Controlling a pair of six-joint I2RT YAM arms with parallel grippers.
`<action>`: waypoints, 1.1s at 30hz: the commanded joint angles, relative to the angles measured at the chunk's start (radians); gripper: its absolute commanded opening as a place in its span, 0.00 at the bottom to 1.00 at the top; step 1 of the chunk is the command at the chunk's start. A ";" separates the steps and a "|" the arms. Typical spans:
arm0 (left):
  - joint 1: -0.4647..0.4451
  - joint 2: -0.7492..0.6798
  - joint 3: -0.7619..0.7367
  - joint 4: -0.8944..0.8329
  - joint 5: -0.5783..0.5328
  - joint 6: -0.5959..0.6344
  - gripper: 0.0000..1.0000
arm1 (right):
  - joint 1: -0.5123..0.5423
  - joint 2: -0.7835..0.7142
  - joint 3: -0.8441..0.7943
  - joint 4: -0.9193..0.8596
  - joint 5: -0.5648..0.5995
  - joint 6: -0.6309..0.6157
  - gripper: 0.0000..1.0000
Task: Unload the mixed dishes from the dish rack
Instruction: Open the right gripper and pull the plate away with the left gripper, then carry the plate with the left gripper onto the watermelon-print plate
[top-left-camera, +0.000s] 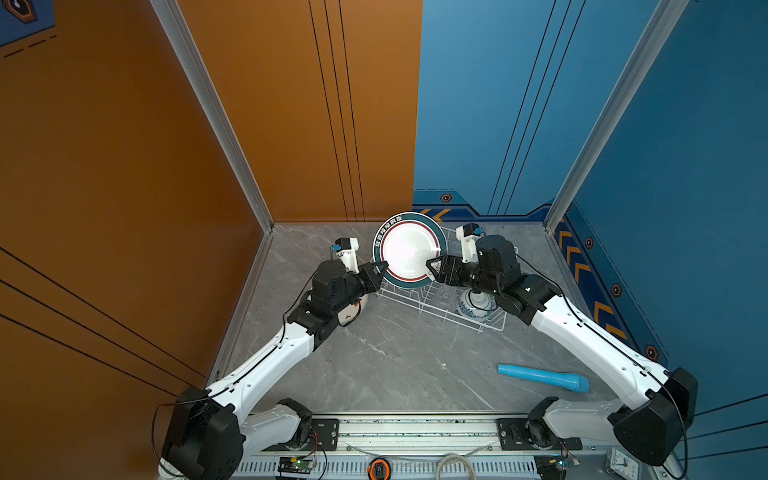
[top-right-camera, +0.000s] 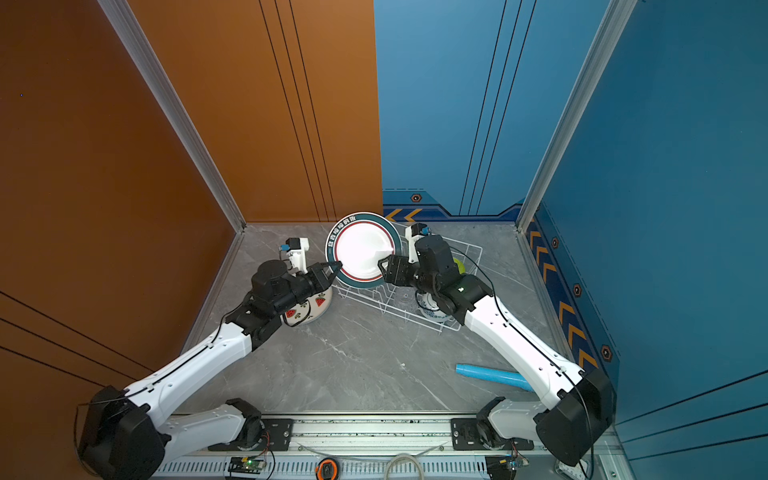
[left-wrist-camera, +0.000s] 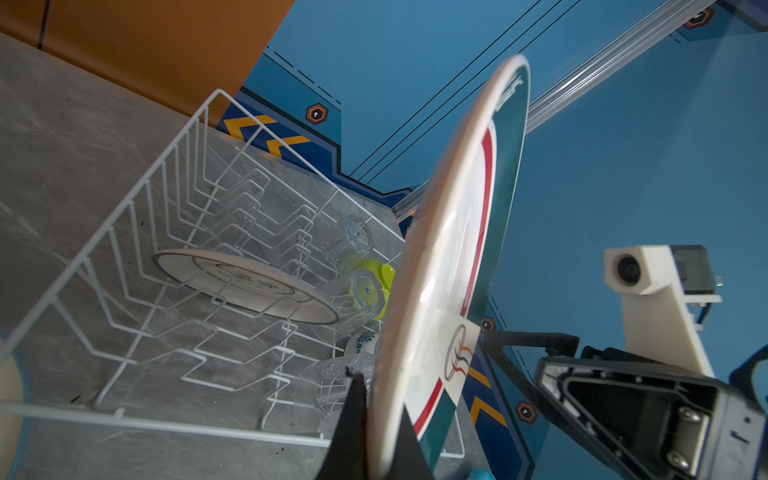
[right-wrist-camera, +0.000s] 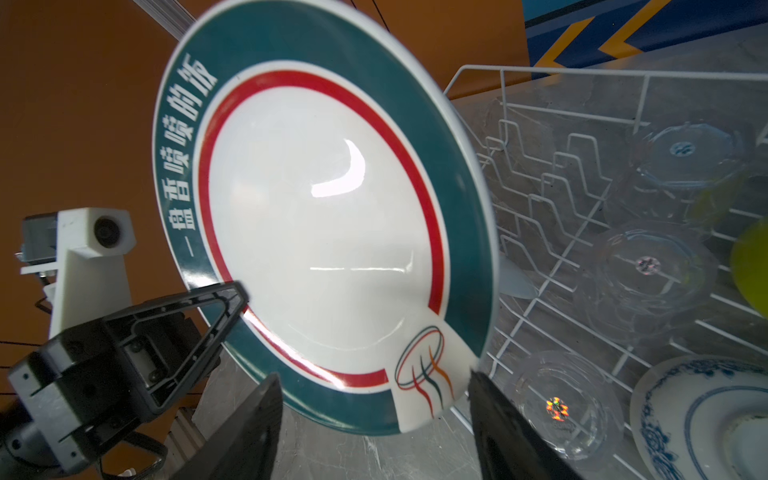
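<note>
A dark-rimmed white plate (top-left-camera: 409, 249) (top-right-camera: 363, 249) (right-wrist-camera: 324, 228) stands on edge in the air above the left end of the dish rack (top-left-camera: 490, 324) (left-wrist-camera: 124, 208). My left gripper (top-left-camera: 381, 268) (left-wrist-camera: 380, 399) is shut on its left rim. My right gripper (top-left-camera: 432, 266) (right-wrist-camera: 374, 376) is open, with the plate's right rim between its spread jaws and untouched. In the rack I see a blue-patterned bowl (right-wrist-camera: 706, 415), a lime-green bowl (left-wrist-camera: 384, 276), clear glass cups (right-wrist-camera: 648, 266) and another white plate (left-wrist-camera: 245, 286). A watermelon-print plate (top-right-camera: 316, 305) lies on the table under my left arm.
A light blue tube (top-left-camera: 544, 377) lies on the grey tabletop at the front right, beside my right arm. Orange and blue walls close in the table at the back and sides. The rack sits near the middle of the back wall.
</note>
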 joint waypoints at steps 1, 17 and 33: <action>0.022 0.006 0.000 -0.010 -0.019 0.008 0.00 | -0.006 -0.027 -0.005 0.056 -0.021 -0.005 0.74; 0.318 -0.150 -0.101 -0.091 0.055 -0.129 0.00 | -0.024 -0.160 -0.174 0.095 0.082 -0.039 0.98; 0.583 -0.402 -0.179 -0.495 -0.004 -0.099 0.00 | -0.086 -0.278 -0.277 0.095 0.088 -0.051 1.00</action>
